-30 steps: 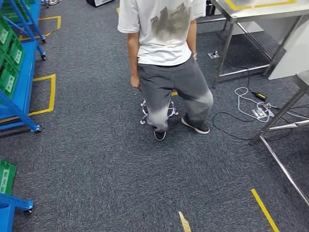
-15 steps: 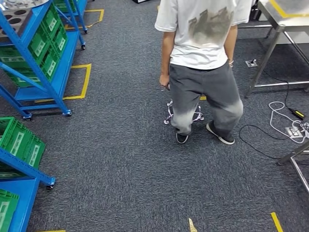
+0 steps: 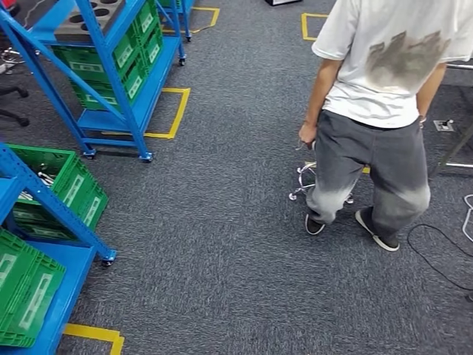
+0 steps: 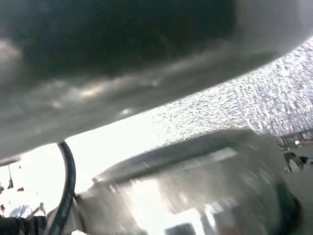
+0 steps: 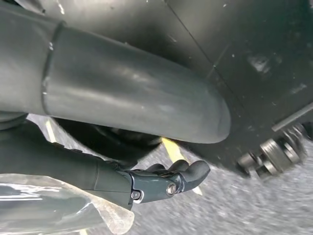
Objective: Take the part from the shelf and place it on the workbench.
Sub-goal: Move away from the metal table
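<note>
**Right hand**: hangs low over the grey carpet. Its thick grey thumb lies straight, and the darker fingers stretch out alongside it. A gap separates thumb and fingers, with nothing between them. A translucent film lies against the far side of the fingers, and its nature cannot be told. A strip of yellow floor tape crosses the carpet just beyond the fingertips.

**Left hand**: a blurred grey mass above the carpet. Whether its fingers are apart or together cannot be told.

**Shelves and part:** two blue shelves stand on the left hand's side, well apart from both hands. The nearer shelf holds green bins. The farther shelf holds more green bins and, on its top level, a grey tray with round holes. The part itself cannot be made out among them.

**Person**: stands on the right hand's side, ahead of it, facing the robot, in a white T-shirt and grey trousers. One hand is at a chrome-based stool, which is partly hidden by the legs.
</note>
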You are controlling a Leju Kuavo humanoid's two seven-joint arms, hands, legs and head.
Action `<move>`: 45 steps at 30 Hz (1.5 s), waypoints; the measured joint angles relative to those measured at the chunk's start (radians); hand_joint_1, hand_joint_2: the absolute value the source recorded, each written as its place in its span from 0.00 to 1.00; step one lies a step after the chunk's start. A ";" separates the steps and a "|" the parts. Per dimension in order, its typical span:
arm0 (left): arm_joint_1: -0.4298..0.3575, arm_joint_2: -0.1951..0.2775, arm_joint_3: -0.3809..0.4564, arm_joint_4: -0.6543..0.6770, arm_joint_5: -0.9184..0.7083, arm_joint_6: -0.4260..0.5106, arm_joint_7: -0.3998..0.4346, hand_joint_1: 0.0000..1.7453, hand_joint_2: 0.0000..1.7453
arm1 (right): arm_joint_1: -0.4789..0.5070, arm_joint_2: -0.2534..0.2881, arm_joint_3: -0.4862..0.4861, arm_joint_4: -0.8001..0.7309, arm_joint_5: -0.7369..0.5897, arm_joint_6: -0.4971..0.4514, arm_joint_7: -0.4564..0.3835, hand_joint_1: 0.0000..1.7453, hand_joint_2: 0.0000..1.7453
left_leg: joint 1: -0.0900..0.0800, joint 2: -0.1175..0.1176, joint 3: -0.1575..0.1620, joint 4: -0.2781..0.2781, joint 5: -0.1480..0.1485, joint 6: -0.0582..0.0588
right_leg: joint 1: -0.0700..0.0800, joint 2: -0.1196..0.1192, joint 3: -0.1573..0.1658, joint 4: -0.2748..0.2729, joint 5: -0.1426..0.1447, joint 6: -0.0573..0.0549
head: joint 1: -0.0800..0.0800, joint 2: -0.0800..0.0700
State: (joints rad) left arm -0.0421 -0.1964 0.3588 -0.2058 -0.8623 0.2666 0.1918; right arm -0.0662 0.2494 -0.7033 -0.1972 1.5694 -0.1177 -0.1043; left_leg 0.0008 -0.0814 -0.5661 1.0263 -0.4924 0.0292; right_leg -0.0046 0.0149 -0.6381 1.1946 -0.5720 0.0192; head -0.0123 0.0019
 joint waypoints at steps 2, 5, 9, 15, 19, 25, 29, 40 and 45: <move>-0.001 0.001 0.001 0.000 -0.005 -0.007 0.002 0.00 0.00 | -0.001 0.000 0.010 0.000 -0.001 -0.004 0.000 0.00 0.00 | -0.001 -0.029 0.000 0.001 -0.001 -0.001 | 0.002 0.048 0.047 -0.120 0.059 -0.013 | -0.001 0.000; 0.000 0.001 0.002 0.000 -0.009 -0.015 0.003 0.00 0.00 | 0.001 0.000 0.018 0.000 -0.001 -0.009 0.001 0.00 0.00 | 0.002 -0.063 -0.008 0.002 -0.001 -0.012 | 0.001 0.067 0.079 -0.176 0.063 -0.013 | 0.003 0.000; 0.000 0.006 0.004 0.000 -0.014 -0.018 0.007 0.00 0.00 | -0.001 0.007 0.032 0.000 -0.001 -0.011 0.005 0.00 0.00 | -0.002 0.011 -0.039 0.075 -0.050 -0.034 | -0.005 0.014 0.096 -0.195 0.064 -0.020 | -0.002 0.000; 0.000 0.007 0.004 0.000 -0.030 -0.035 0.017 0.00 0.00 | 0.001 0.009 0.035 0.000 -0.007 0.019 0.016 0.00 0.00 | 0.007 0.085 -0.096 0.191 -0.053 -0.050 | -0.004 -0.084 0.119 -0.195 0.043 -0.021 | -0.005 0.000; -0.003 0.007 0.004 0.000 -0.038 -0.036 0.016 0.00 0.00 | -0.001 0.009 0.036 0.001 -0.008 0.049 0.018 0.00 0.00 | -0.008 0.166 -0.009 0.006 0.008 -0.032 | 0.004 -0.131 0.134 -0.193 0.023 -0.003 | -0.005 0.000; -0.001 0.004 0.005 0.000 -0.044 -0.035 0.031 0.00 0.00 | -0.005 0.009 0.035 0.001 -0.022 0.073 0.026 0.00 0.00 | 0.000 0.097 -0.008 -0.009 0.014 -0.001 | -0.006 -0.044 0.084 -0.067 -0.059 0.025 | 0.001 0.000; -0.004 0.000 0.005 0.000 -0.054 -0.045 0.068 0.00 0.00 | -0.003 0.009 0.034 0.001 -0.030 0.097 0.035 0.00 0.00 | 0.001 0.040 -0.006 -0.007 0.013 0.001 | -0.007 -0.018 -0.009 0.082 -0.079 0.028 | 0.001 0.000; -0.011 0.001 0.003 0.000 -0.107 -0.108 0.123 0.00 0.00 | -0.005 0.008 0.034 0.003 -0.029 0.166 0.068 0.00 0.00 | 0.004 0.034 -0.067 0.098 -0.038 -0.049 | -0.015 0.012 0.108 -0.180 0.043 -0.015 | -0.008 0.000; -0.011 0.003 -0.005 0.000 -0.121 -0.116 0.154 0.00 0.00 | -0.006 0.005 0.033 0.003 -0.023 0.180 0.083 0.00 0.00 | 0.005 0.077 -0.123 0.242 -0.074 -0.049 | -0.003 -0.068 0.114 -0.180 0.035 -0.027 | -0.011 0.000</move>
State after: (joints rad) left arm -0.0530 -0.1938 0.3540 -0.2056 -0.9837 0.1504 0.3455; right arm -0.0722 0.2548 -0.6699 -0.1938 1.5469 0.0628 -0.0214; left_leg 0.0061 -0.0049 -0.6887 1.2679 -0.5664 -0.0201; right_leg -0.0078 -0.0526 -0.5242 1.0141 -0.5373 -0.0078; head -0.0234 0.0019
